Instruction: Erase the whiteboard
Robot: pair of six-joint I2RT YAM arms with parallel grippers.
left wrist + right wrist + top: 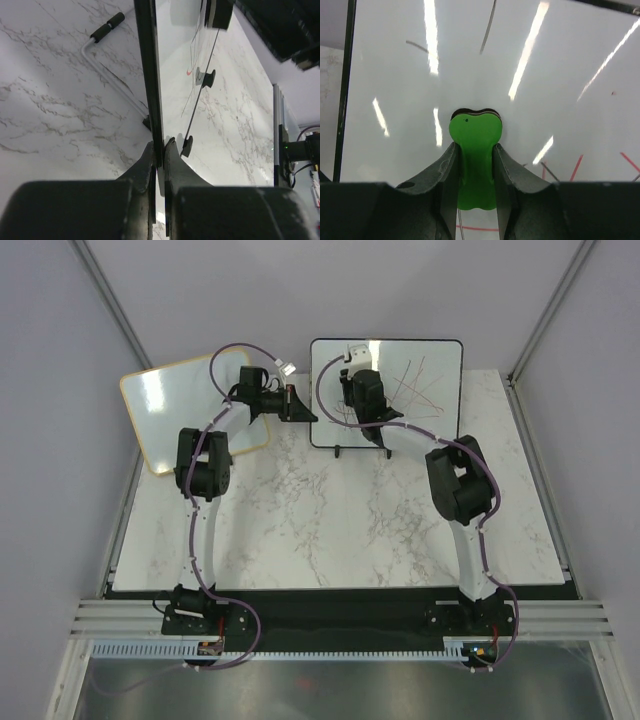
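The whiteboard (435, 360) with a thin black frame stands upright on two small black feet at the back of the table. Red and black scribbles (415, 385) cover its right half. My left gripper (300, 405) is shut on the board's left edge; in the left wrist view the jaws (159, 150) pinch the black frame (147, 75). My right gripper (362, 400) is at the board's left-centre, shut on a green eraser (475, 150) that presses against the white surface (395, 100). Red and black lines (575, 167) show to the eraser's lower right.
A second white board with a light wooden frame (165, 405) lies tilted at the back left, under my left arm. A bent metal support rod (107, 75) runs behind the whiteboard. Grey walls enclose the marble table (330, 530).
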